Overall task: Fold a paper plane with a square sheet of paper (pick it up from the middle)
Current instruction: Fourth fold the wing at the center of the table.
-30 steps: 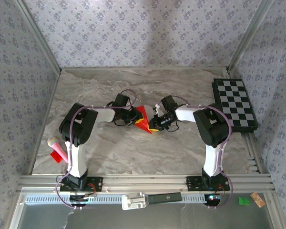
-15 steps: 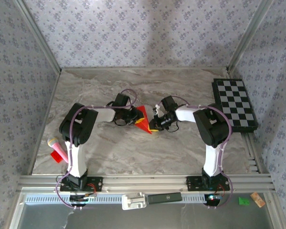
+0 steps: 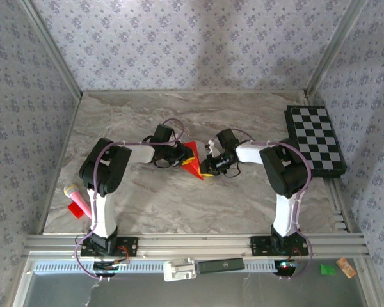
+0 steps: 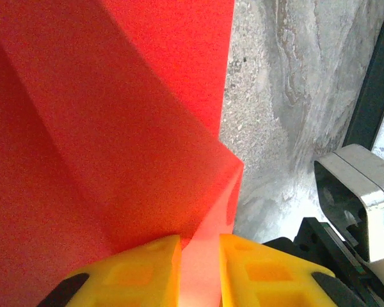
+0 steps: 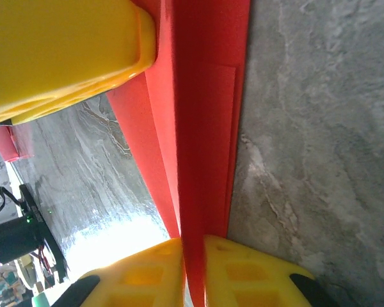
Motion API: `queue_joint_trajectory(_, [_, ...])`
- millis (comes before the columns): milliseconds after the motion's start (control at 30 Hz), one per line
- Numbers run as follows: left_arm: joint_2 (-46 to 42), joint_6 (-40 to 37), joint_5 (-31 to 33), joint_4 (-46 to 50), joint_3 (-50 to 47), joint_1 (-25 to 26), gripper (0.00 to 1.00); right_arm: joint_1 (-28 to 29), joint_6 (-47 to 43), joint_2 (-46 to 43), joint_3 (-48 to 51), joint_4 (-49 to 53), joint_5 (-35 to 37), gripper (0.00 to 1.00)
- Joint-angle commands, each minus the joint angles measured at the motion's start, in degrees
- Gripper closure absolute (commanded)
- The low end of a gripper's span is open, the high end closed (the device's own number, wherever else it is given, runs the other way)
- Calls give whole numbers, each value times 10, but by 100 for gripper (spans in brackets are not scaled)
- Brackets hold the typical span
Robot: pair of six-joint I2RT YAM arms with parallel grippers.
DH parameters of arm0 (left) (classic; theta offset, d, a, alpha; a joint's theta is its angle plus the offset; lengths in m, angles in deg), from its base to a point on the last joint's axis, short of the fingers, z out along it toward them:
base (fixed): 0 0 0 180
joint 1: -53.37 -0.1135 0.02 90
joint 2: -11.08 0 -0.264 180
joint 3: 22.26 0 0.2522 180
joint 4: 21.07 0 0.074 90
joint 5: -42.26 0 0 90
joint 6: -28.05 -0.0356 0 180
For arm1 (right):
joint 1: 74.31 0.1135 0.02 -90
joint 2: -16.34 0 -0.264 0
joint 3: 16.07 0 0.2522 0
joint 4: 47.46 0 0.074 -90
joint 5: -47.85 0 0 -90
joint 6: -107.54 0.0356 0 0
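Paper [image 3: 192,155], creased red, lies under part-open left fingers [image 4: 134,272]; right fingers [image 5: 243,272] clamp its edge.

Bright red paper [image 3: 192,157] on a grey, marble-veined tabletop [image 3: 256,115]; yellow pincer fingers [image 4: 131,274]; black-and-white chequered board [image 3: 314,146] at the right; pale lilac wallpaper [image 3: 179,45] dotted with small flowers.

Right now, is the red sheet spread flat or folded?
Folded. The red sheet shows creased, overlapping layers in both wrist views, with the left gripper part open and the right gripper shut on it.
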Motion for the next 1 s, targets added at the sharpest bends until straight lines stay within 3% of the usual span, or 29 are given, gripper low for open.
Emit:
queue_joint_trajectory(0, [5, -6, -17, -11, 22, 1, 78, -5, -15, 13, 15, 32, 48, 85])
queue_joint_trajectory(967, [-44, -21, -16, -41, -23, 4, 79, -5, -21, 19, 20, 40, 84, 91])
